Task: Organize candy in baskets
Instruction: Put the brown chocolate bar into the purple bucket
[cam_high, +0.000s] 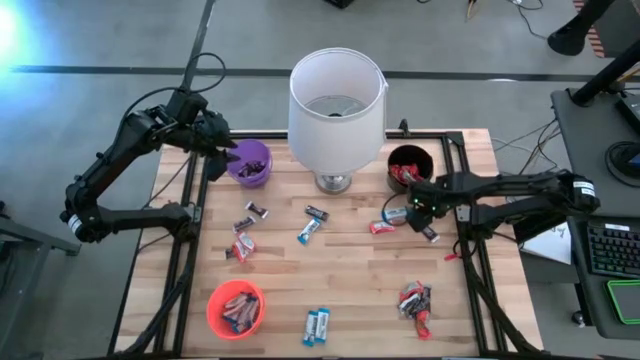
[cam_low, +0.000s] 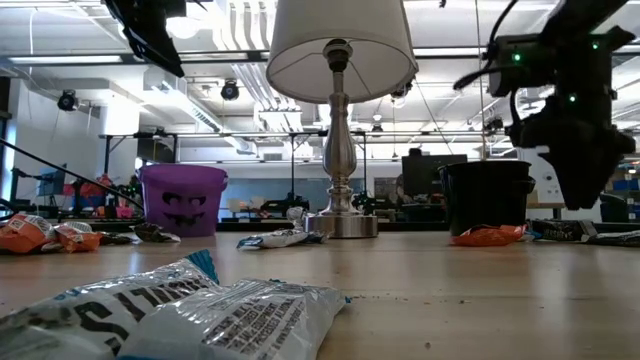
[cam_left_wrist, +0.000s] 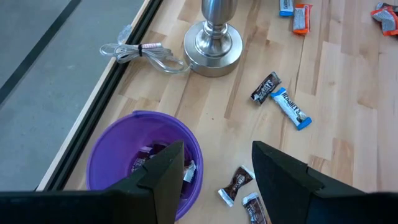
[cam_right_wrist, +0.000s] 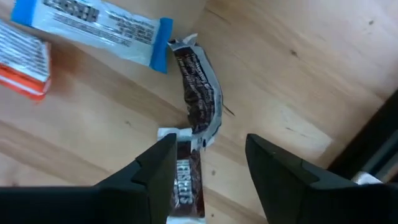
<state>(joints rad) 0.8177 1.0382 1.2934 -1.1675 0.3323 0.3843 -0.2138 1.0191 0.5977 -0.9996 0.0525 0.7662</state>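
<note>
Step in hand: sorting is partly done. The purple basket holds dark-wrapped bars, the black basket shows red wrappers inside, and the orange-red basket at the tabletop's near edge holds several bars.
Loose candy: still scattered over the tabletop, some between the lamp and the orange-red basket, some near the right edge.
Left pincer: hangs above the purple basket, fingers apart, nothing between them. It looks like the release end of a drop, though that is only a judgement.
Right pincer: low over the tabletop beside the black basket, fingers apart and empty, straddling a dark brown bar; a second dark bar touches its end, and a blue-and-white bar lies just beyond.
Next move: likely the right pincer descends and closes on the dark bar alone, without dragging its neighbour.
Destination: probably the purple basket, well apart across the tabletop, so a long carry or a handover.
</note>
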